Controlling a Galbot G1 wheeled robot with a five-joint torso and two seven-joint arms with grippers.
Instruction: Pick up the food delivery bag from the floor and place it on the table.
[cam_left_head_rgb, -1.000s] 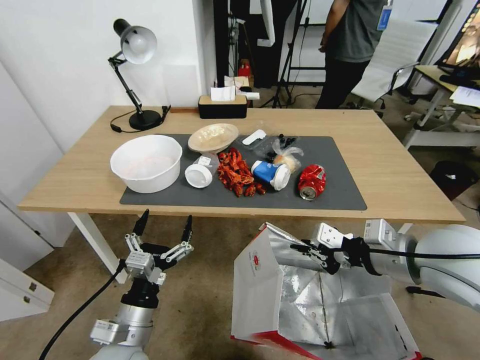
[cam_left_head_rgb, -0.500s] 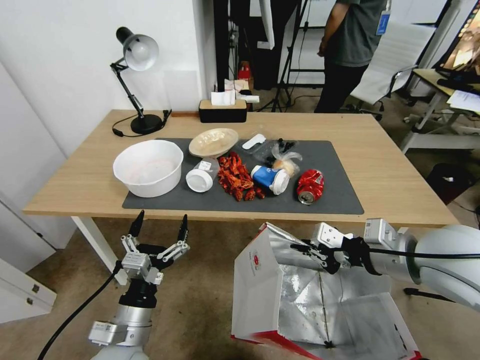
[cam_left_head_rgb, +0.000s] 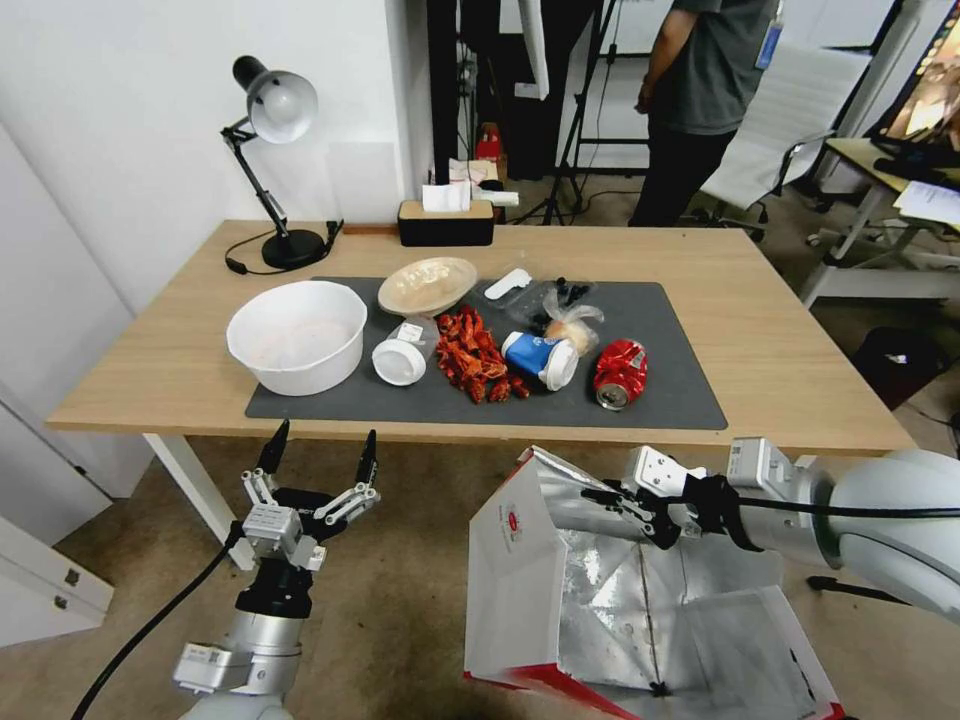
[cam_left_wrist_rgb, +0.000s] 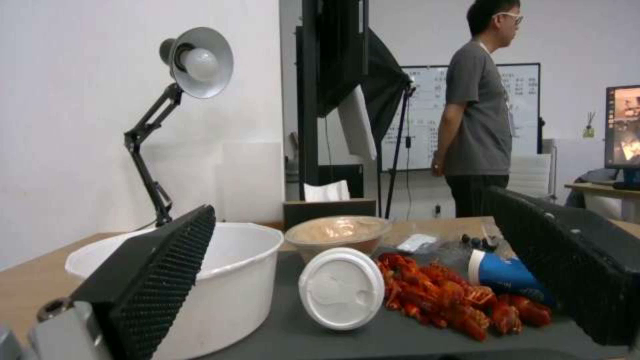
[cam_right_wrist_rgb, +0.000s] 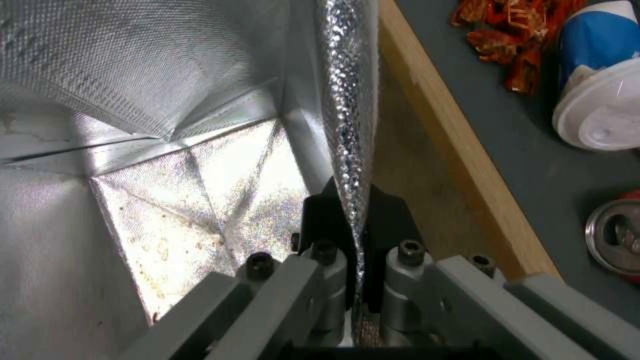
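Head view: the table is crowded along its mat, so the bag hangs below its near edge, off the floor, my right tool pinching its foil rim; my left tool waits spread.

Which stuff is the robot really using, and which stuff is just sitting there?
Using:
food delivery bag
right gripper, pinching the bag's rim
table

Just sitting there:
white bowl
crushed red can
blue cup
desk lamp
left gripper, open, holding nothing
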